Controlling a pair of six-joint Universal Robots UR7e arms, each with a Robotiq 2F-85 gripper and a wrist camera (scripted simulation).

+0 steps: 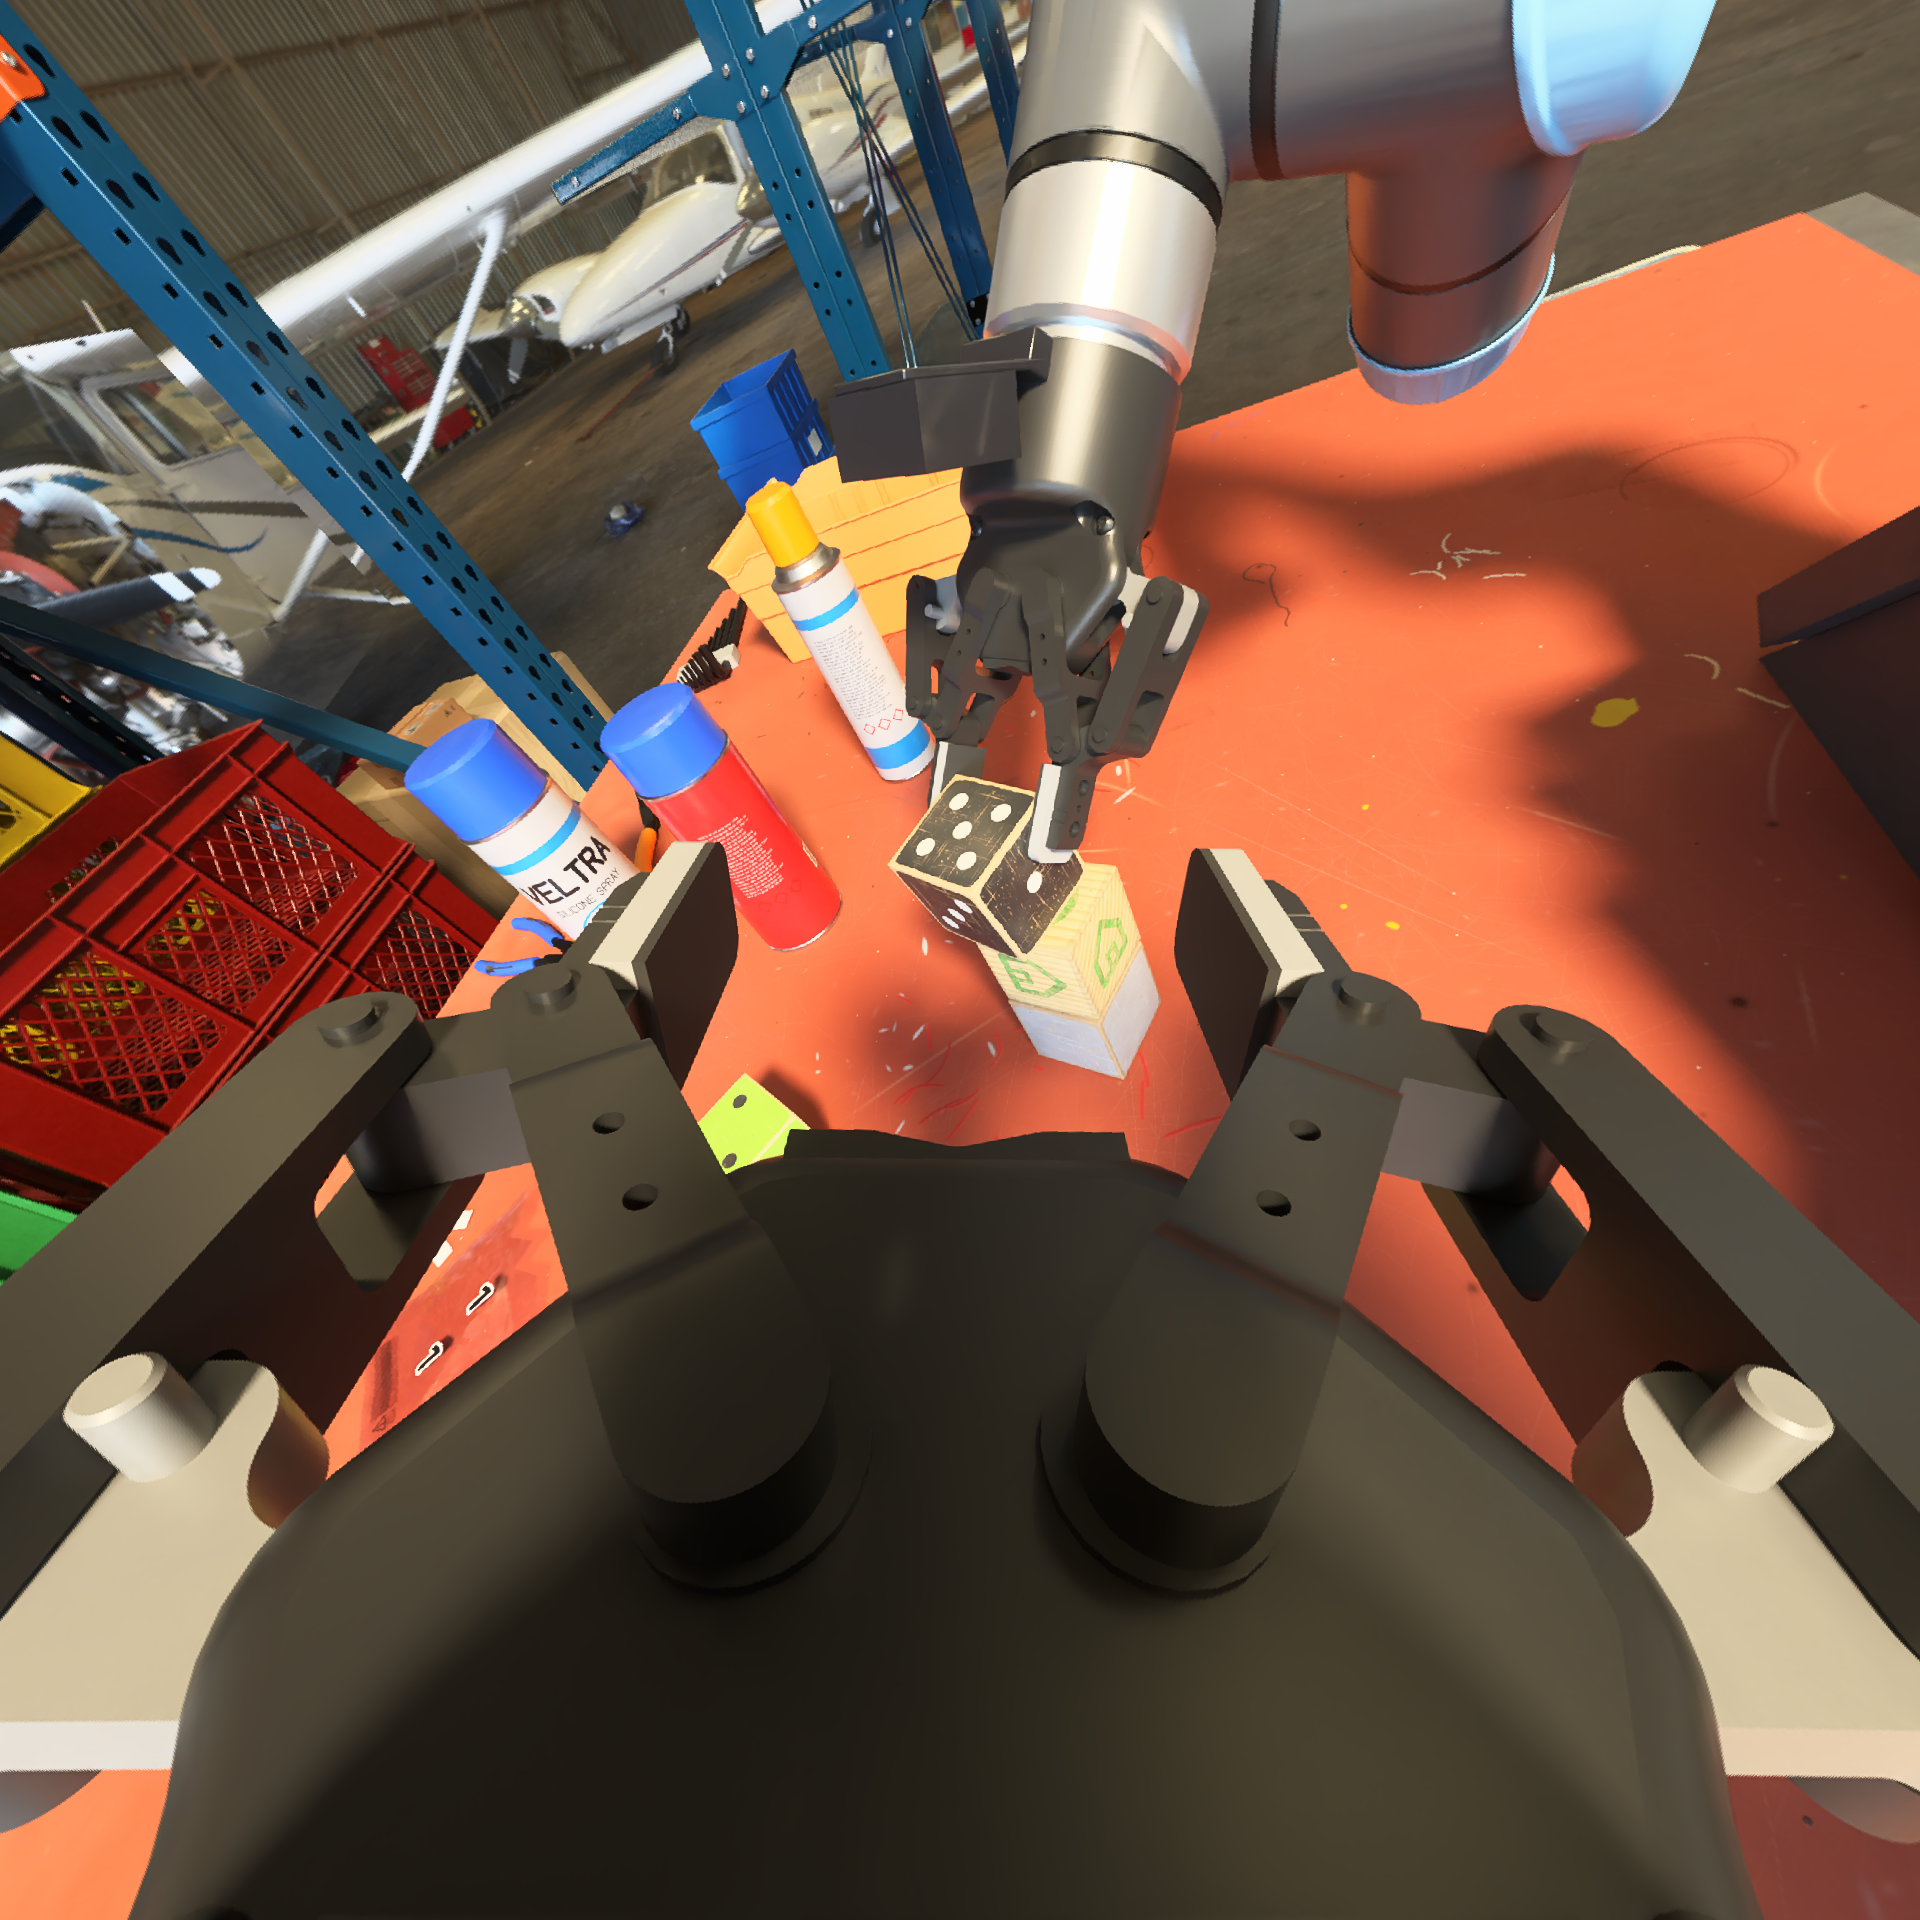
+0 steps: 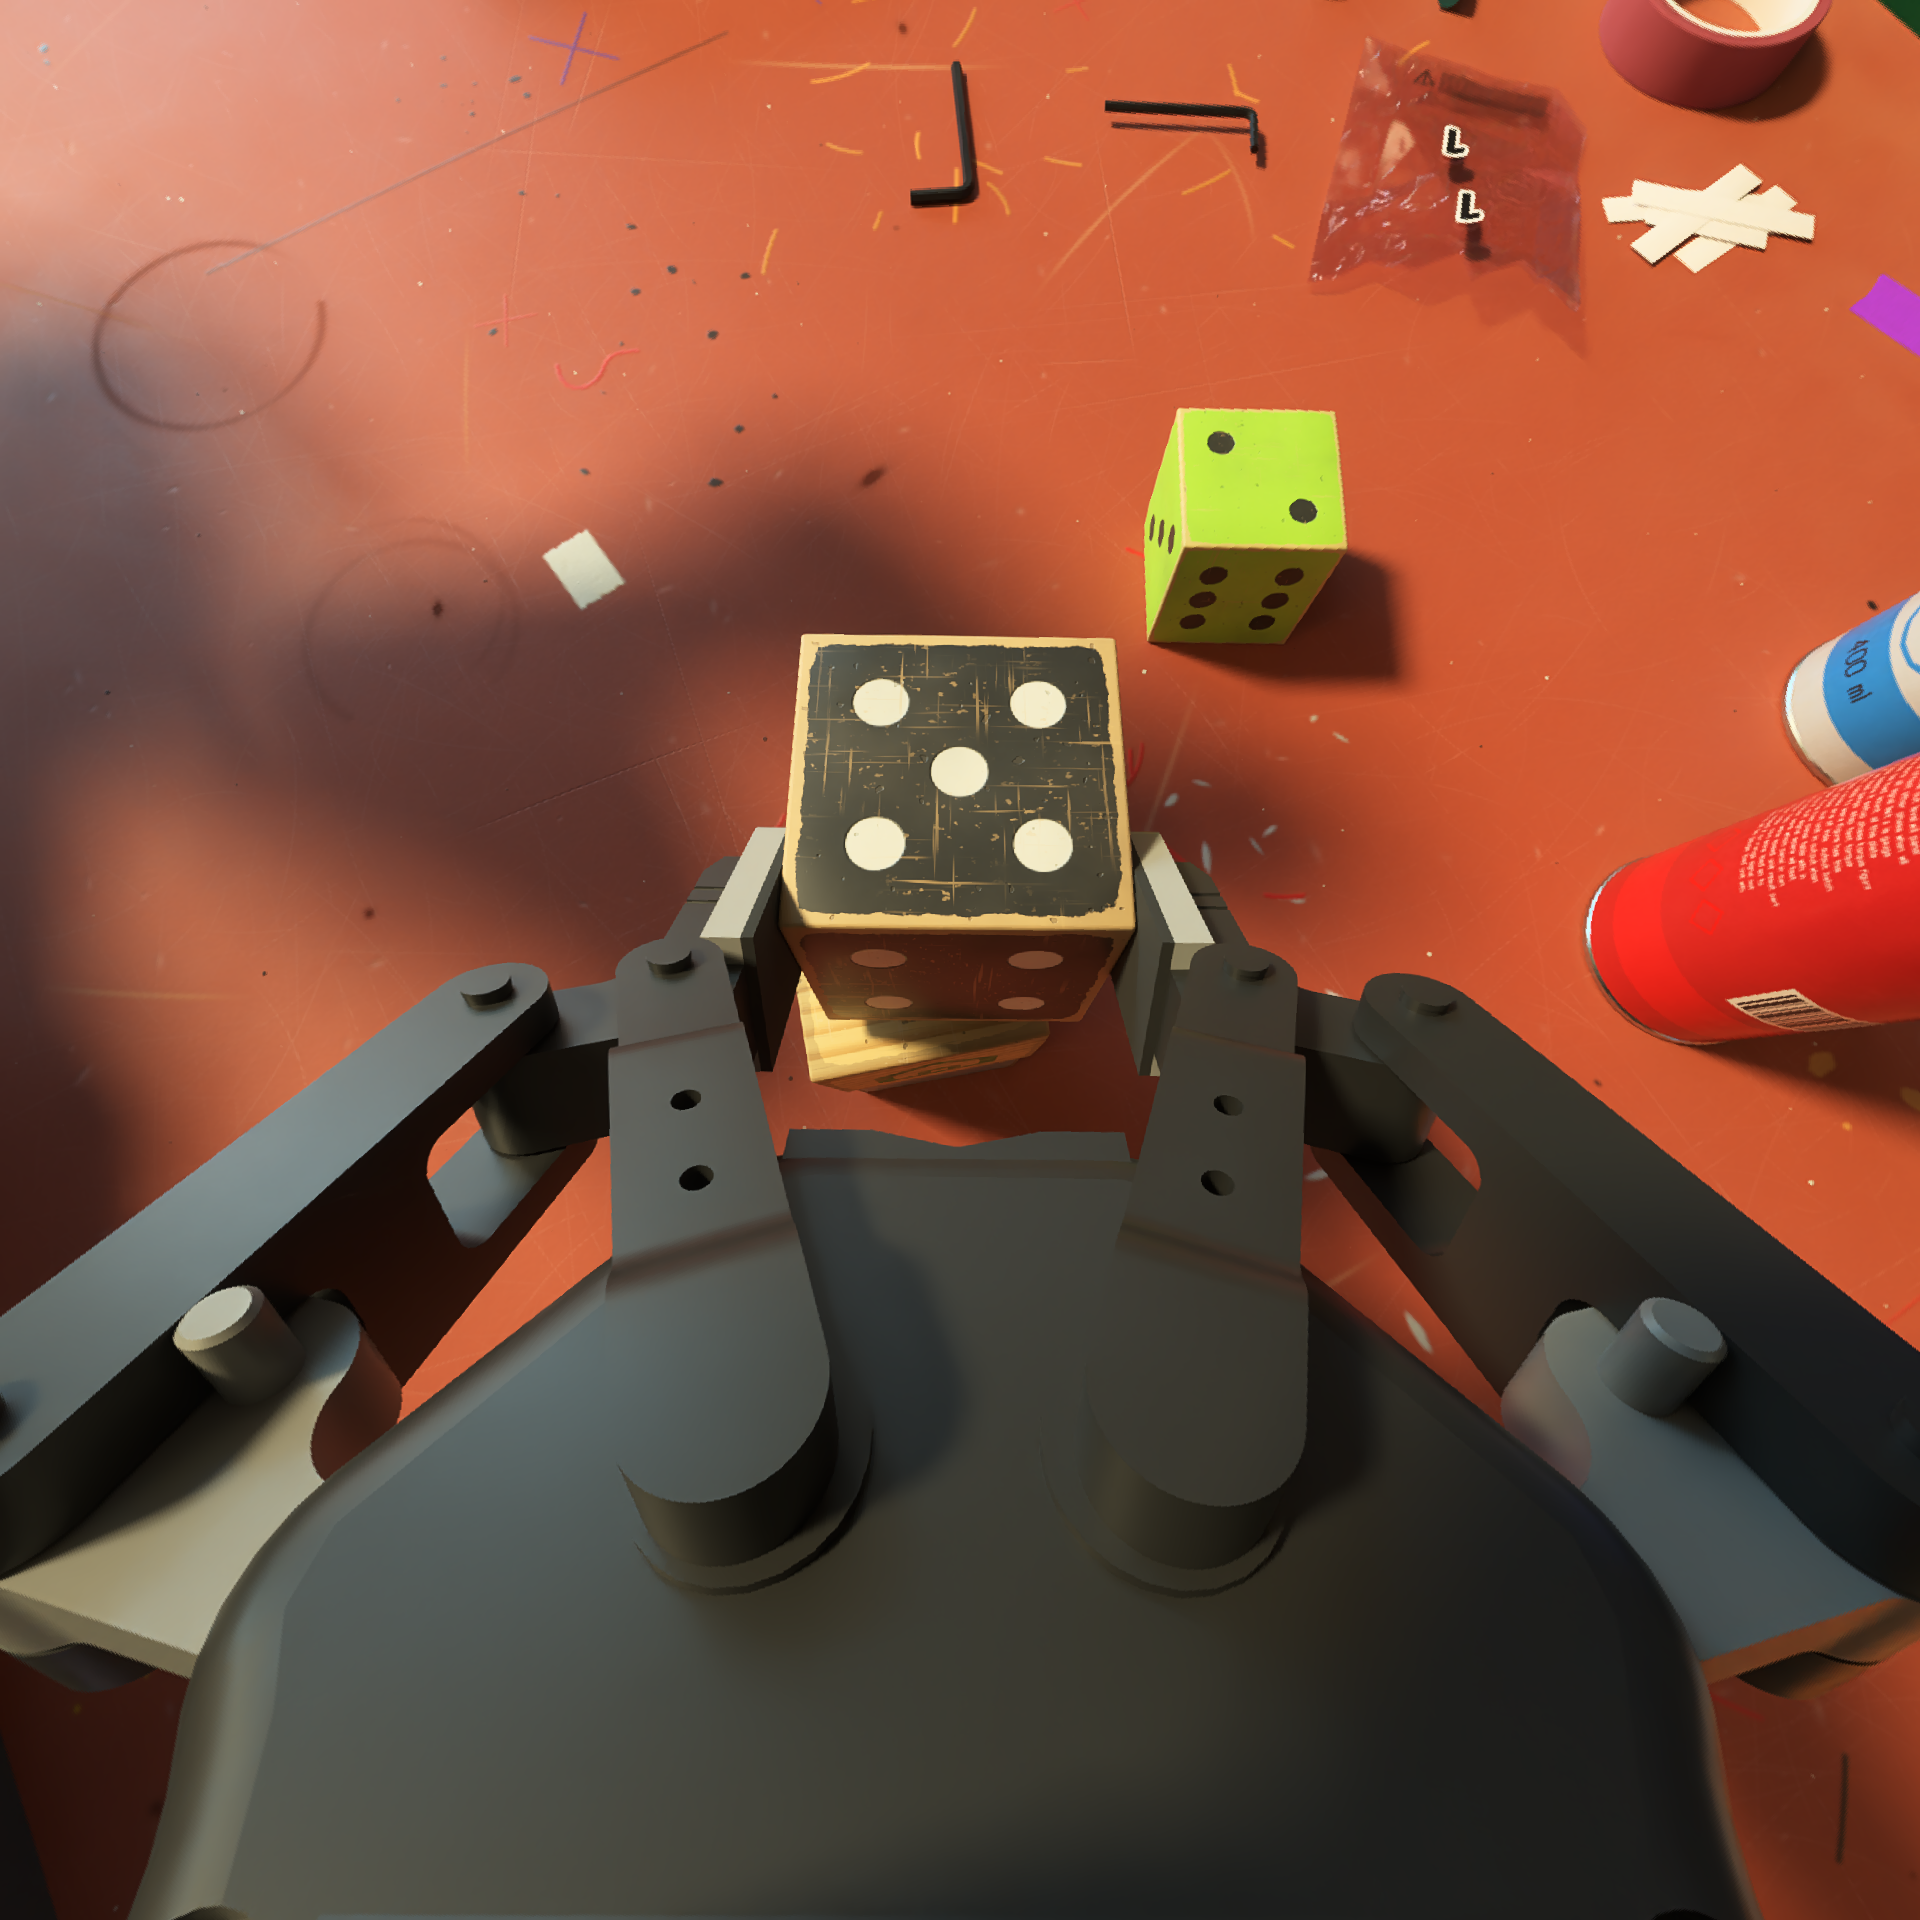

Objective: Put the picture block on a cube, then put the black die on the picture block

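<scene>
the right gripper point(image 2: 956, 935) has its fingers pinching the black die point(image 1: 982, 862), which sits skewed atop the picture block point(image 1: 1091, 951) on a white cube point(image 1: 1091, 1023). letting go off-centre could tip it onto the bench point(image 1: 1455, 831). the left gripper point(image 1: 956, 914) hangs spread, holding nothing.

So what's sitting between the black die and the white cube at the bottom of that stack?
The wooden picture block with green drawings sits between the black die and the white cube, seen in the left wrist view.
</scene>
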